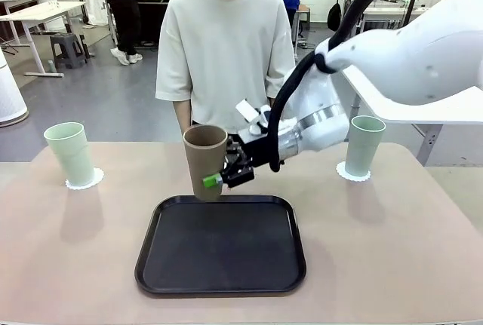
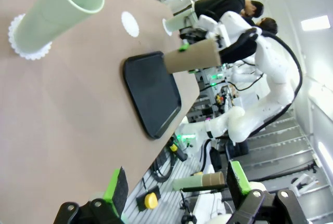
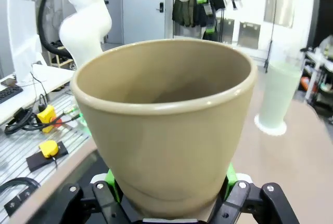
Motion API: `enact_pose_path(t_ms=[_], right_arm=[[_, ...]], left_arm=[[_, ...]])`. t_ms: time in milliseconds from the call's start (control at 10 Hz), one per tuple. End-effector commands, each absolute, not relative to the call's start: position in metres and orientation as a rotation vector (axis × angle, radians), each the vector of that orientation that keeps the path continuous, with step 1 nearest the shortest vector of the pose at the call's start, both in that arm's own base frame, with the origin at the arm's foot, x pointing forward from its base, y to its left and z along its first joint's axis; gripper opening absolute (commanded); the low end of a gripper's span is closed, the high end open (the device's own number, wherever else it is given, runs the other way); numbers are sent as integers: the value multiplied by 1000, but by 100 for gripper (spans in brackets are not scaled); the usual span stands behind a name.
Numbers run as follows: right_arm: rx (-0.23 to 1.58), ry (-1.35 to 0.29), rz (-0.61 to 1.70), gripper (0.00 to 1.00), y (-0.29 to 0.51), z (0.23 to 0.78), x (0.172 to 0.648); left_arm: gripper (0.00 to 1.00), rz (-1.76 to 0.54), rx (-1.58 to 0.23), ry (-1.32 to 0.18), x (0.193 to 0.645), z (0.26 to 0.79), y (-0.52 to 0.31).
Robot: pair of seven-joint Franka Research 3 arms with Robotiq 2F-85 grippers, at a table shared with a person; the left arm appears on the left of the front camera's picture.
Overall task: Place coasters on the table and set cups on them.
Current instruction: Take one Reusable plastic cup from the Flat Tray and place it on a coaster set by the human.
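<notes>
The brown cup hangs upright in the right gripper, its base over the far edge of the black tray. The fingers pinch it low on the wall from both sides, and the right wrist view shows a green pad pressed against each flank near the base. It looks like a light, stiff plastic tumbler, smooth and tapered, so it could slide upward out of a squeeze. A hold low down, where the wall is narrowest and stiffest, seems sound, while a pinch near the rim would likely flex it. There are three cups in all: this brown one and two mint ones. The left mint cup stands on a coaster at the table's left, and the right mint cup stands on another coaster at the right. A third coaster lies bare on the table beyond the tray, which is probably where the brown cup belongs. The left gripper has its fingers spread wide, holding nothing, off the near-left side of the table. A person stands at the far edge behind the brown cup.
</notes>
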State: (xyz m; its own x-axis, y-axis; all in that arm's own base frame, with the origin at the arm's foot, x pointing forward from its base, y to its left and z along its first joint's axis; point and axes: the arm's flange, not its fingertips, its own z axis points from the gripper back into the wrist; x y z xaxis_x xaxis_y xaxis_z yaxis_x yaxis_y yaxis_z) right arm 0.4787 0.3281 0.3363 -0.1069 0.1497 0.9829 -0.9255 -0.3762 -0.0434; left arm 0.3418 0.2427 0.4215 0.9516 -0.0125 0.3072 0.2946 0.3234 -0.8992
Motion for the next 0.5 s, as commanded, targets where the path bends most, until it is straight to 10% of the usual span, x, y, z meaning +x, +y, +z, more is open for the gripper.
enact_pose_path(t_ms=[0,400], right_arm=[[1278,-997,1601,0,310,383,444],[1254,-987,1546,0,298,407,436]], left_arm=[[100,-202,-1234,-269,340,423,243],[100,-202,-1234,-269,340,423,243]])
